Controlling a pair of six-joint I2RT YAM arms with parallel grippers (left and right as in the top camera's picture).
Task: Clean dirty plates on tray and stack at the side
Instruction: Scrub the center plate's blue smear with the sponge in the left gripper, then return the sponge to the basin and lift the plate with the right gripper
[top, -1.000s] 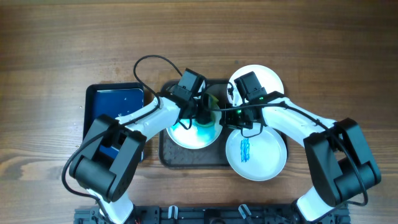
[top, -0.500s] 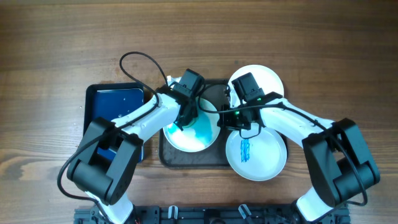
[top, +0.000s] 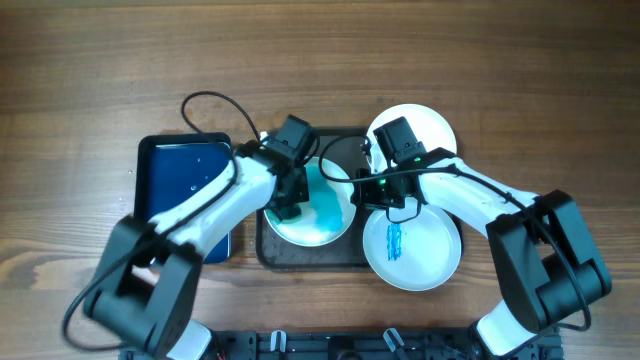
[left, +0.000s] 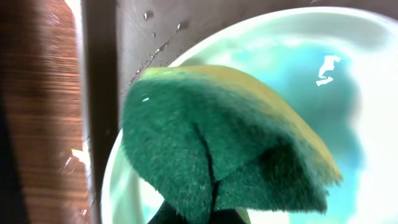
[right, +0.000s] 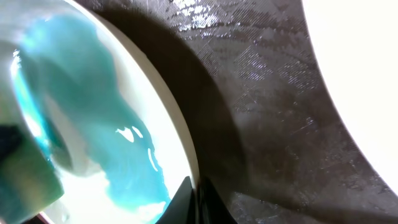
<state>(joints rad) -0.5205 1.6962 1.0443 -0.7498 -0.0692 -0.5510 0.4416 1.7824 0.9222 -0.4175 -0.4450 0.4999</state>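
Three white plates: the nearest, scribbled plate (top: 410, 245) lies on the one tray (top: 300, 256), the smeared plate (top: 318, 215) sits on it with its rim pinched by the right gripper (right: 194, 199), the left gripper (top: 290, 205), tips mostly hidden, clamps one sponge (left: 217, 149) over it, and the far plate (top: 432, 122) is half covered.
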